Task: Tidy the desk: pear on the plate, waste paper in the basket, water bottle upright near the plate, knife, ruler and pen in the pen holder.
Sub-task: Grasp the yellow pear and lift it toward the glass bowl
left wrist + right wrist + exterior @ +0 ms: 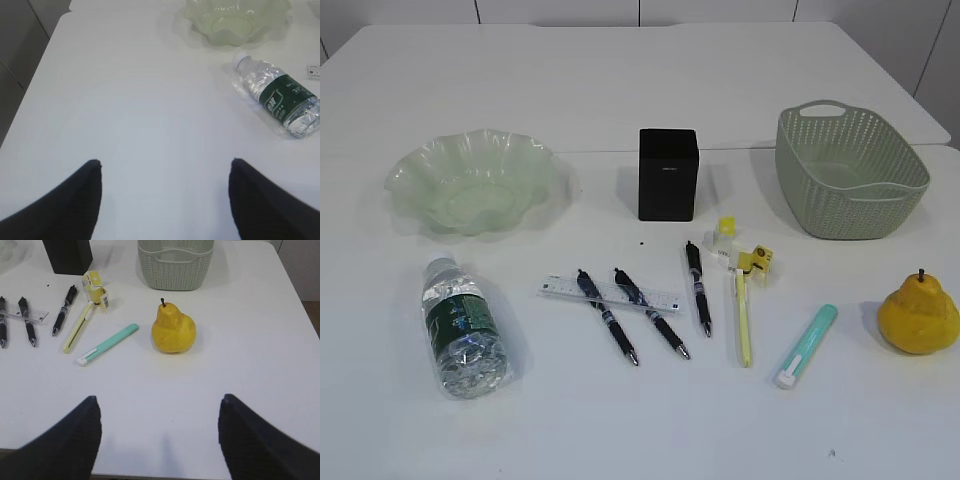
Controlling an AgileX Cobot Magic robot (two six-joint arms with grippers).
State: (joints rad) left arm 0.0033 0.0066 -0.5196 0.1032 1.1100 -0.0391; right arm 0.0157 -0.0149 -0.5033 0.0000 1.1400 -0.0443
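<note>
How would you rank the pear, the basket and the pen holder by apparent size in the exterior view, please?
1. basket, clearly largest.
2. pen holder.
3. pear, close to the holder in size and nearer the camera, so that order is unsure.

Lying on its side: water bottle [463, 328]. Standing far right: pear [918, 314]. Empty: plate [476, 181], basket [850, 172].

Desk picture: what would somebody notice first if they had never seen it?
Probably the bright yellow pear, standing alone on the right side of the white desk, in front of the green basket. Next, the water bottle lying on its side at front left, below the wavy green plate. In the middle, pens cross a ruler before the black pen holder.
</note>
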